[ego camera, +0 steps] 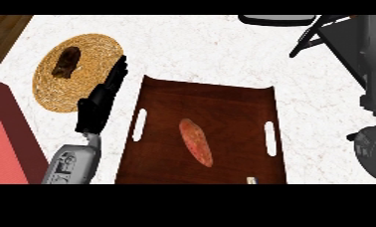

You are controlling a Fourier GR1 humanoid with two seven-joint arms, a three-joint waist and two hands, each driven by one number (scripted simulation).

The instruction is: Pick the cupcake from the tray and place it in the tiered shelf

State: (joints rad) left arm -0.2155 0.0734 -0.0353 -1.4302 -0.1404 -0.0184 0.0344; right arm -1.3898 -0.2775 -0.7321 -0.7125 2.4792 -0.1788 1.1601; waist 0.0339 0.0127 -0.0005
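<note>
The table (220, 47) has a white, faintly veined stone top that fills most of the head view. At its upper left corner a strip of brown wooden floor (11, 29) shows beyond the edge, and along the left side a red surface (15, 141) with a darker maroon border runs down to the lower edge.

A dark wooden tray (213, 104) lies in the middle of the table, with raised side walls and a white slot handle in each of its left and right sides. On the tray's floor lies a single long, reddish-orange thing (196, 142), tapered at both ends and set slightly aslant; it looks more like a sweet potato than a cupcake. A small pale thing (252, 179) shows at the tray's near edge, too cut off to name.

To the upper left of the tray a round woven straw mat (95, 52) rests on the table, carrying a small dark brown item (66, 62) that cannot be identified.

The left hand (103, 96) lies between the mat and the tray, its grey forearm coming in from the lower edge. Its fingers are stretched straight toward the far side, overlapping the mat's right edge, and hold nothing.

At the upper right stands a dark grey metal frame (345, 37), likely the tiered shelf, with slanted struts and a rounded tier above. The right hand shows in part at the right edge.
</note>
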